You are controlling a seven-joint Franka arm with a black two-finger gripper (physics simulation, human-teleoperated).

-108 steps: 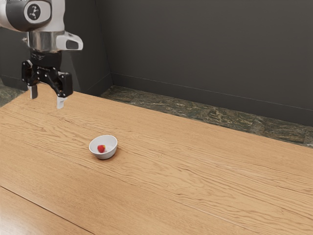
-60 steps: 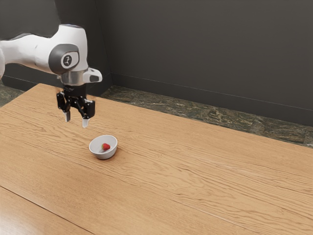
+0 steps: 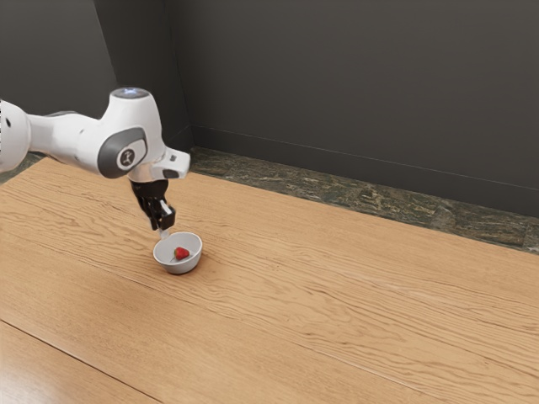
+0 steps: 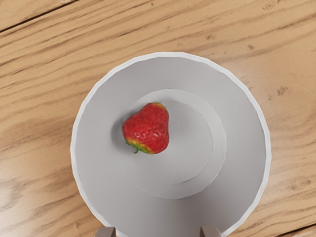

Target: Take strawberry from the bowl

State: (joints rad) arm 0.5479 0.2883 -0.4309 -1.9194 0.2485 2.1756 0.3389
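Exterior view: gripper (image 3: 162, 231) points down at the arm-side rim of the bowl (image 3: 178, 268); height over the rim unclear. Likely reason: lining up for a top entry, since the bowl's wall blocks a side grasp. Wrist view: fingers (image 4: 211, 232) apart, nothing gripped, so open. Strawberry (image 4: 148, 129) lies on its side on the bowl's floor, off-centre, near the wall.

Room: wide gap across the floor on one side of the fruit, narrow on the wall side. Desk (image 3: 354, 311) around the bowl offers space for setting down. Next move probably: centre over the fruit, then lower. Risk: a fingertip catches the rim and tips the bowl.
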